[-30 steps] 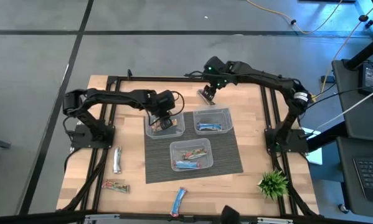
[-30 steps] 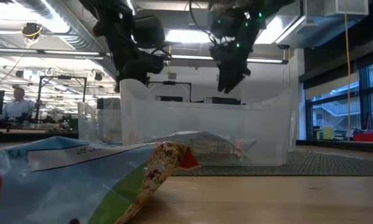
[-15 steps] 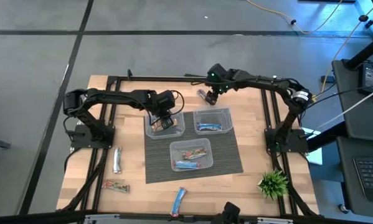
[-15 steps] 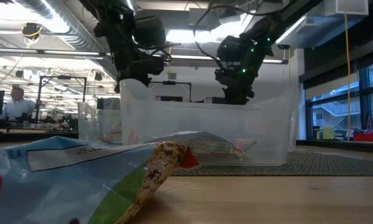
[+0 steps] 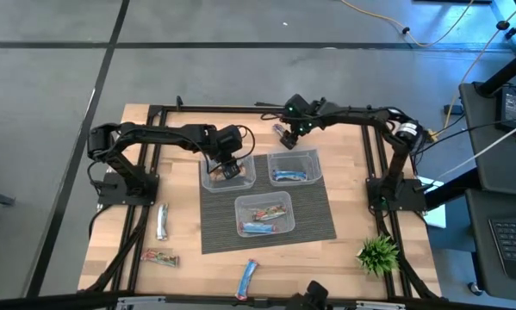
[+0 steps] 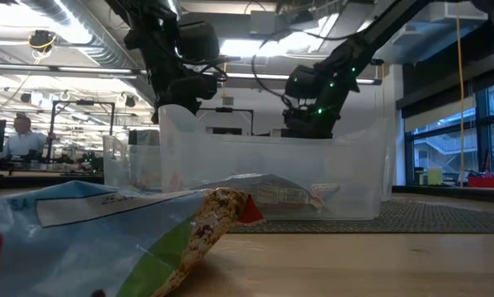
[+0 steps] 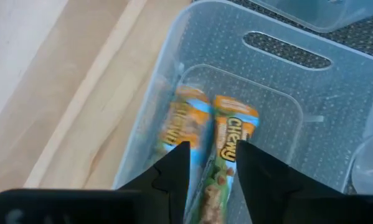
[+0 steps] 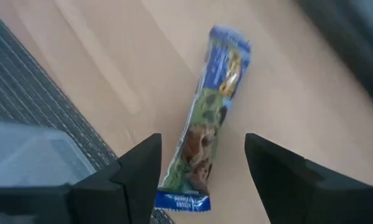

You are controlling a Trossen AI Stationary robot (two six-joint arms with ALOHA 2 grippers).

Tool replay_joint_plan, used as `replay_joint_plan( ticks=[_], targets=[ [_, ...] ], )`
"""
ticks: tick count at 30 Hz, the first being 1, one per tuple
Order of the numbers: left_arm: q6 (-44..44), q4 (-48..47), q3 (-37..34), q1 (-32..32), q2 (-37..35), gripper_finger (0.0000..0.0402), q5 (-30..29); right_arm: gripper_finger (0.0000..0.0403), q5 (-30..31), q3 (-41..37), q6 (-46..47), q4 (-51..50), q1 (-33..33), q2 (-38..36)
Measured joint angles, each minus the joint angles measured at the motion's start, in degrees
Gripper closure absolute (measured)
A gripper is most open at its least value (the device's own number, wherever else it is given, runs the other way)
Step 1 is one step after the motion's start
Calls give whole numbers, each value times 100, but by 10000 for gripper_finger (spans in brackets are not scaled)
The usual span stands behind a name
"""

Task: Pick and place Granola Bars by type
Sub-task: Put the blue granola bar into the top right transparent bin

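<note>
Right hand over blue bar, open

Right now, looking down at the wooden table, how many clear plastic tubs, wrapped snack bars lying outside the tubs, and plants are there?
Clear rectangular plastic tubs: 3 (left tub, right tub, near tub)
Foil-wrapped bars lying loose on the wood: 4 (silver bar, red-green bar, near blue bar, far blue bar)
Small green potted plant: 1
Total: 8
</note>
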Motion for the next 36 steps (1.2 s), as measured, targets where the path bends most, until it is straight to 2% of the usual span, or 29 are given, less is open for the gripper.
replay_joint_plan(
  ticks=[7,13,24,30,36],
  targets=[
    [7,-28,0,-4,-2,246,3,170,-43,18,41,119,-2,310],
    [9,-27,0,-4,-2,233,5,170,13,7,50,167,-7,364],
    [16,-39,0,-4,-4,232,27,170,-4,539,7,-360,-4,368],
    [15,-39,0,-4,-4,232,27,170,194,686,821,-304,-4,366],
    [46,-39,0,-4,-4,233,29,170,382,686,965,-178,-4,554]
  ],
)
